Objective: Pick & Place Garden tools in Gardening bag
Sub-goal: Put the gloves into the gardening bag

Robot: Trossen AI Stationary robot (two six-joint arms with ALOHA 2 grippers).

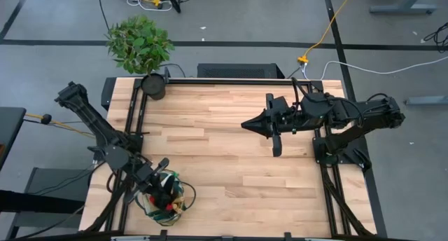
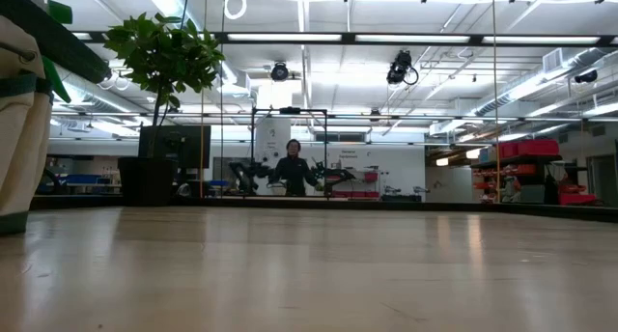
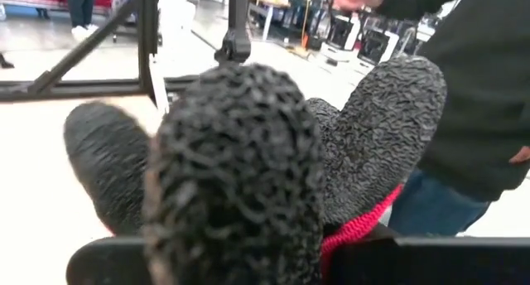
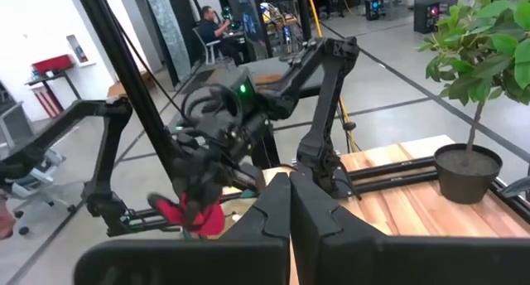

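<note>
While the left gripper [image 1: 162, 192] stood over the round canvas gardening bag [image 1: 183, 203] at the table's [image 1: 224, 157] near-left corner | clenched on the knitted black glove [image 3: 248, 161] — red cuff | right gripper [image 1: 246, 124] closed, empty, mid-table.

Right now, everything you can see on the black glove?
The black glove is a coarse, nubbly knit with a red cuff. Its rounded fingertips stick up close in front of the left wrist camera. The left gripper has its jaws shut on it and holds it over the gardening bag at the table's near left corner. In the right wrist view the red cuff dangles below that gripper.
</note>
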